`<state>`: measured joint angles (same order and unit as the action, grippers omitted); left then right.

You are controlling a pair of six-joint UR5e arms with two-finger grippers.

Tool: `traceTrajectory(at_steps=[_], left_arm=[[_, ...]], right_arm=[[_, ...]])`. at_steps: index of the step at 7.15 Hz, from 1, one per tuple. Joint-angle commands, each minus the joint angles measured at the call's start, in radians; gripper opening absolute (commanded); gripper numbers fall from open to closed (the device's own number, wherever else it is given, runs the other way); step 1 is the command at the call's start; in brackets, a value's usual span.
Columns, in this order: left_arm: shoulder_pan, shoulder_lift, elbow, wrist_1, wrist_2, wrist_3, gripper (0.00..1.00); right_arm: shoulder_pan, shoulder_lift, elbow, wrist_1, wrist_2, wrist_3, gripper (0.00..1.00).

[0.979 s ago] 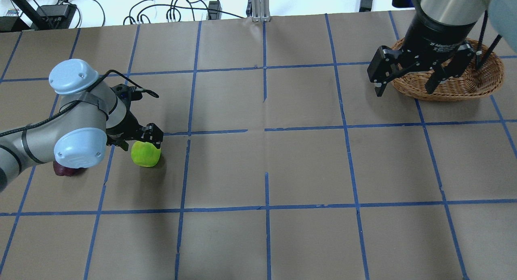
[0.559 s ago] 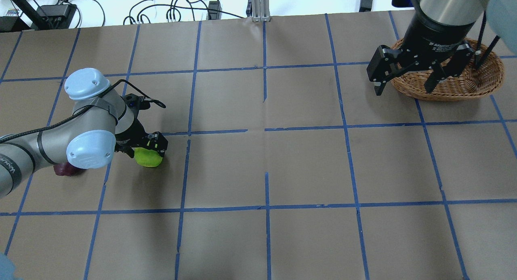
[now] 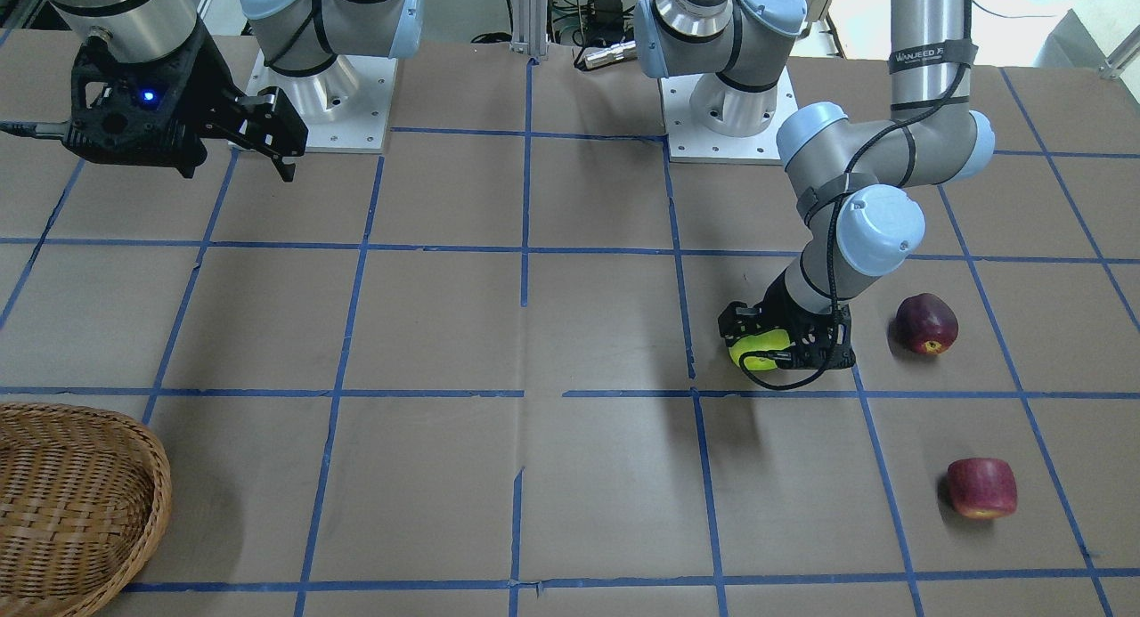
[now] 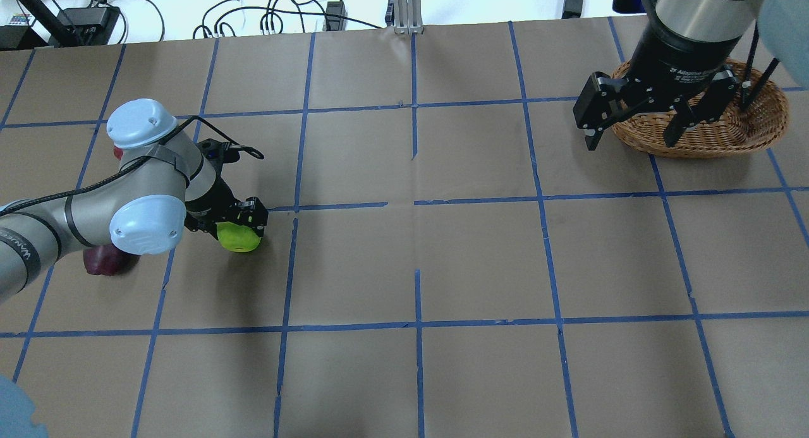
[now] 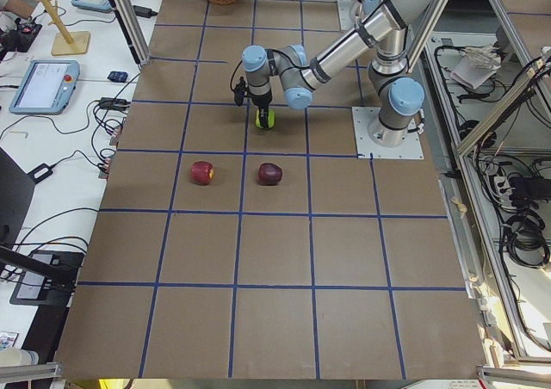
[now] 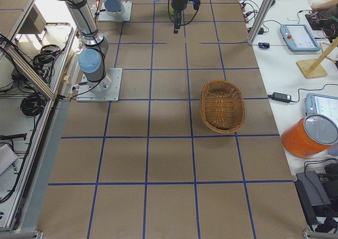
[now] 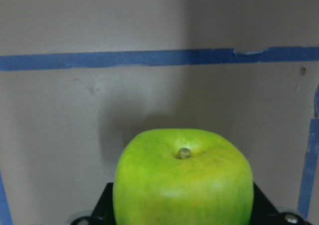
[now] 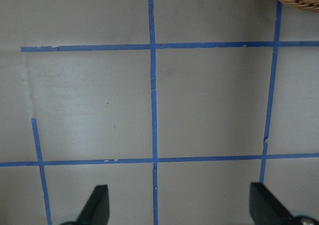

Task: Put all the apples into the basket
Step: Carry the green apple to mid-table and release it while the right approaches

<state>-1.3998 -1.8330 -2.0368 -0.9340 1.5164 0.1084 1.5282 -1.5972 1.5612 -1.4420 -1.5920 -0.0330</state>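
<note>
- Brown paper taped into a blue grid covers the table, and all the work is spread across it.
- The wicker basket sits at the far right end, well apart from every apple. I can see no fruit in it yet.
- My right gripper hangs spread wide and empty high above the table, well away from the basket. It has hardly moved in the last second.
- My left gripper was just above the lime-green apple a second ago. It has since come down over the fruit, and its fingers are now clenched on either side.
- The lime-green apple has shifted a little to the right with that gripper. My left wrist camera shows it filling the space between the fingers, stem up. I judge the grasp made, but I cannot tell whether it has left the paper.
- The maroon apple lies on the table near my left elbow, untouched.
- The squarish dark red apple rests farther out towards the operators' side, also untouched.
- So the first of three carries is only beginning, and this apple must cross the whole table to reach the basket.
</note>
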Motion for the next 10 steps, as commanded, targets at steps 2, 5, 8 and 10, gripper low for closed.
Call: traceTrajectory(at_steps=[2, 5, 8, 10], left_arm=[[-0.32, -0.058, 0.166, 0.007, -0.094, -0.568, 0.25], [-0.493, -0.204, 0.207, 0.186, -0.177, -0.769, 0.29], [-0.521, -0.243, 0.236, 0.274, -0.168, -0.757, 1.0], [-0.438, -0.189, 0.332, 0.049, -0.168, -0.735, 1.0]], right_arm=[[0.0, 0.0, 0.013, -0.001, 0.001, 0.002, 1.0], [0.0, 0.048, 0.02, -0.015, 0.001, -0.005, 1.0], [0.0, 0.146, 0.019, -0.106, 0.009, -0.007, 1.0], [0.013, 0.178, 0.042, -0.181, 0.017, -0.007, 1.0]])
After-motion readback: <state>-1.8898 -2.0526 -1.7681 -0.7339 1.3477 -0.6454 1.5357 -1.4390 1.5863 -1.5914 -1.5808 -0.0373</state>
